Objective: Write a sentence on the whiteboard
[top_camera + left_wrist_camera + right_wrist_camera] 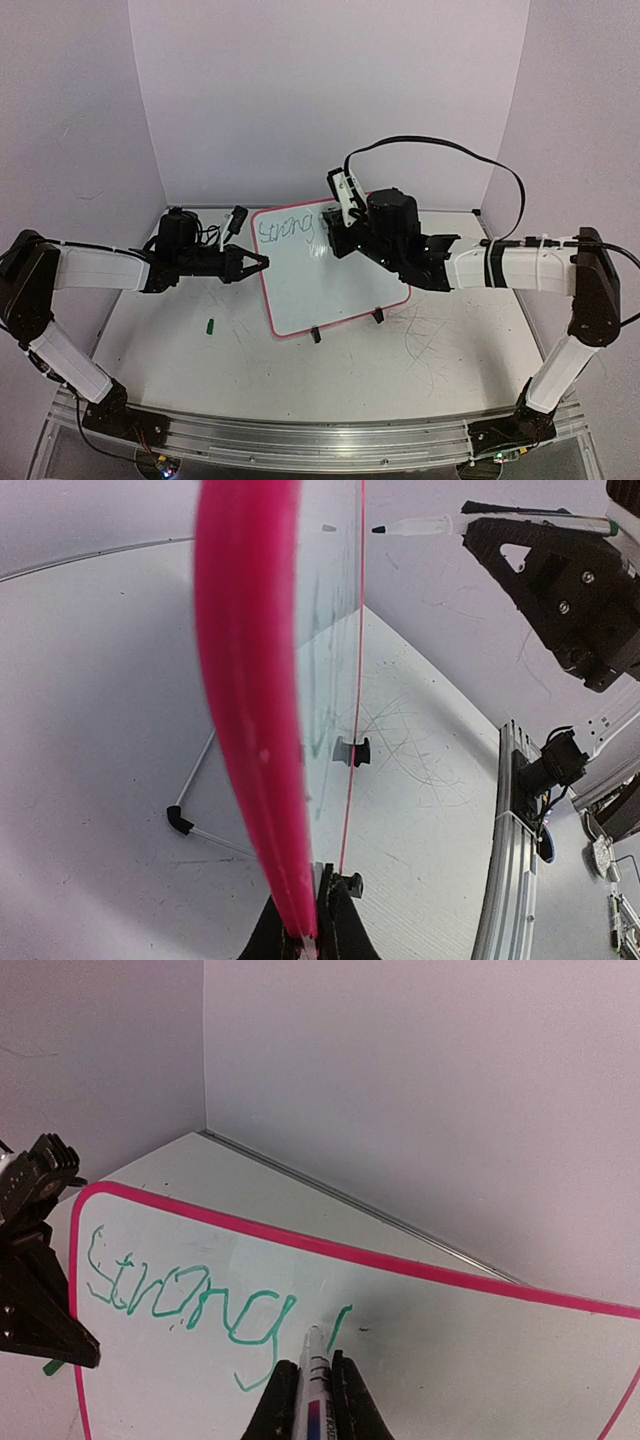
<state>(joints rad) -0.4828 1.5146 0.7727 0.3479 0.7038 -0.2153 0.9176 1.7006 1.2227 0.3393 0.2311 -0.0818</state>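
At mid-desk the board (335, 290) stands propped on its two black feet (315, 336), its face turned toward the right arm. The left pincer (257, 263) is pressed together on the board's pink left rim and steadies it. The right pincer (310, 1400) pinches a marker (316, 1360) roughly level between its fingers, tip at the board's surface just past the last letter; whether it actually touches, I cannot tell.

Of the sentence (175, 1300), only the first word, "Strong", is down in green along the top left of the board, with one short stroke to its right that looks like the start of the next word. The rest of the board is bare white.

By my judgement the task is roughly a quarter done. The remaining words are yet to be written, and there is room for them along the top line and below. A small green cap (211, 325) lies on the desk (430, 360), left of the board and apart from it.
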